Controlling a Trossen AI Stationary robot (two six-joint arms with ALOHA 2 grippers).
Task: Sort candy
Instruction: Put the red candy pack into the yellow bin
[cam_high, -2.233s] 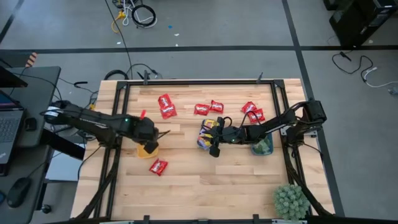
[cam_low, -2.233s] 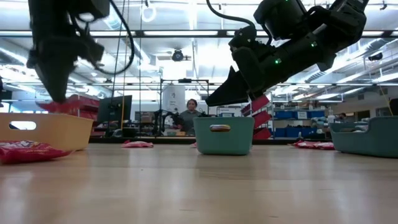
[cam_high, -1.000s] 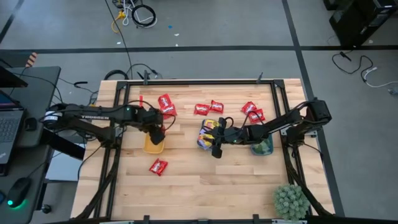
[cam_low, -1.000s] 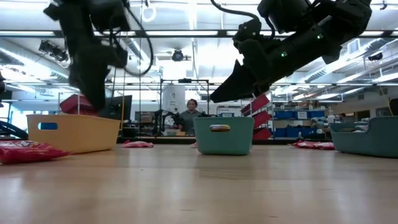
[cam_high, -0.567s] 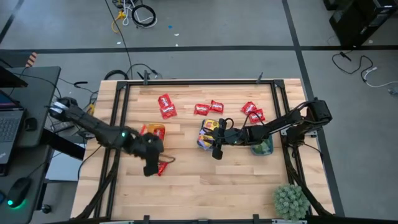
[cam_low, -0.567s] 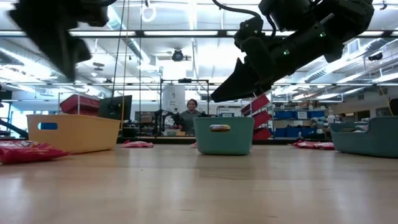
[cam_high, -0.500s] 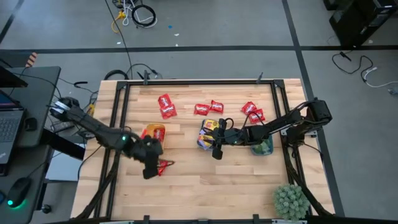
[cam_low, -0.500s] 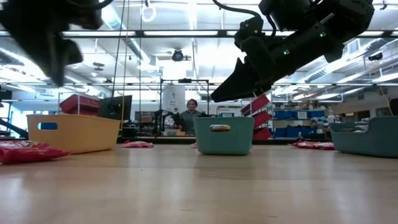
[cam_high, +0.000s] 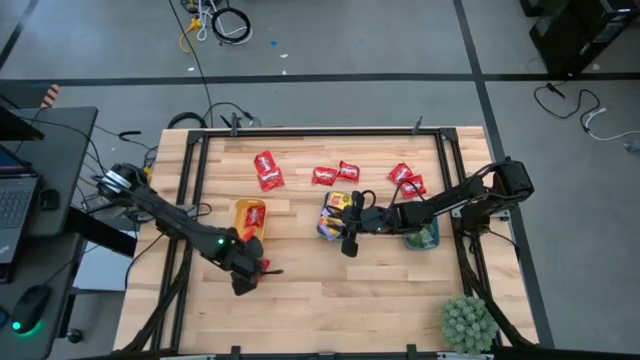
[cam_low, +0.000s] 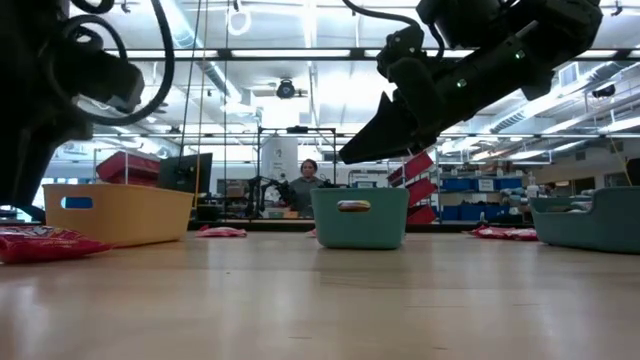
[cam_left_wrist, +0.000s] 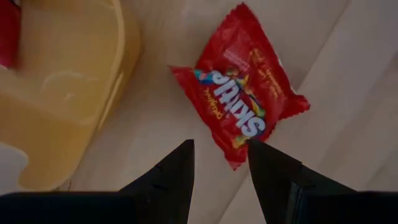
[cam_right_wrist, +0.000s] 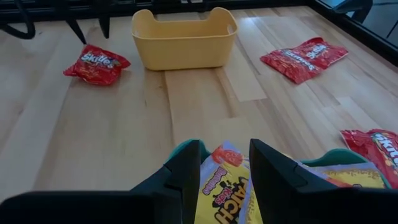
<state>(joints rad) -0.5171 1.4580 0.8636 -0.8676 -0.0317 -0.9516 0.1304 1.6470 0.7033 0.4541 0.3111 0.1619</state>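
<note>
**Operator:** Where am I in the sort?

**Spotter:** You're lining up a pick. Your left gripper (cam_high: 243, 279) hangs over a lone red packet (cam_left_wrist: 241, 112) that lies flat on the wood just beside the yellow tray (cam_high: 249, 219), on the tray's near side. Its fingers stand apart with nothing between them, and the packet's lower corner sits in line with the gap.

**Operator:** And the right side?

**Spotter:** Your right gripper (cam_high: 346, 233) is over the teal tray (cam_low: 360, 217), which stands to the right of the yellow tray. Its fingers are parted, and a yellow packet (cam_right_wrist: 225, 185) shows between them. I can't tell whether they pinch it or only hover above the pile.

**Operator:** Next move?

**Spotter:** My read is that you lower the left gripper straight down, close on that red packet, lift it and carry it the short way back over the yellow tray's rim. One red packet (cam_high: 253, 213) already lies in that tray, so it looks like the right home.

**Operator:** Any room to worry about?

**Spotter:** The packet is close to the yellow tray's wall, so come down on its far half or you may nudge the tray. Away from the tray, towards the table's near edge, the wood is bare. More red packets (cam_high: 336, 174) wait beyond the yellow tray, well apart from both arms. The teal tray leaves you a fair gap from the left arm.
</note>
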